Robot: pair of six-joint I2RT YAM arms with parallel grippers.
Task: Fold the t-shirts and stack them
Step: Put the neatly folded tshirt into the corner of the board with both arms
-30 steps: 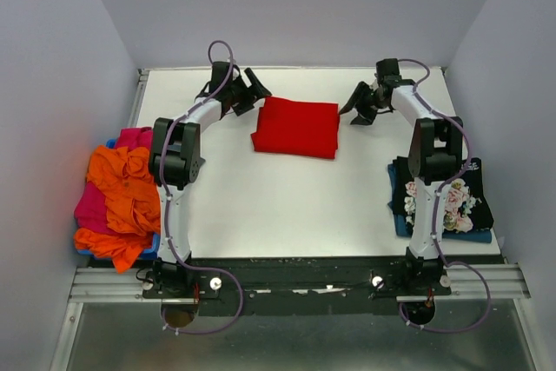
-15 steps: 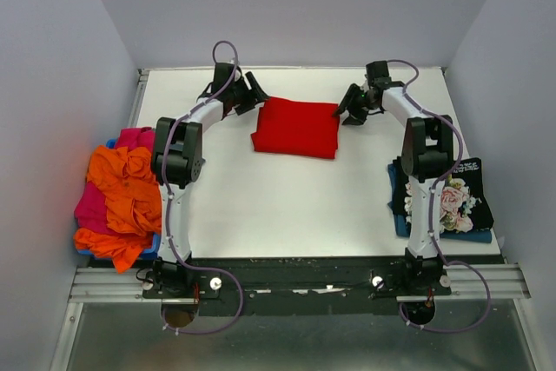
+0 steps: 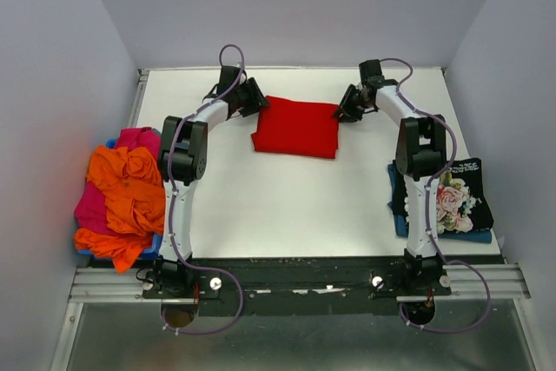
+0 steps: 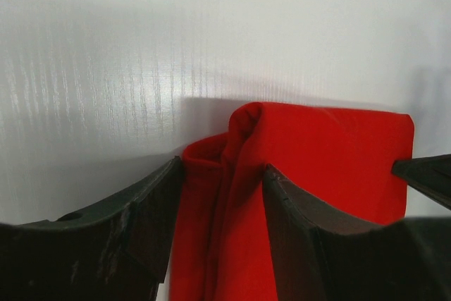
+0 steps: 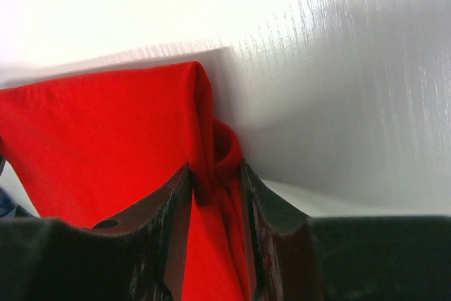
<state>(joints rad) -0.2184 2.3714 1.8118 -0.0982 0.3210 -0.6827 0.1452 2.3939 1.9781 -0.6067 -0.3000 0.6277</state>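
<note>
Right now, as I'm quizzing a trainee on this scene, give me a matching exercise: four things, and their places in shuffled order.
1 red t-shirt
2 orange t-shirt
3 floral black t-shirt
4 left pincer

A on top, at the table's left edge
B at the red t-shirt's far-left corner
C folded, far middle of the table
D near side, at the right edge

Pairs: 1-C, 2-A, 3-D, 4-B
</note>
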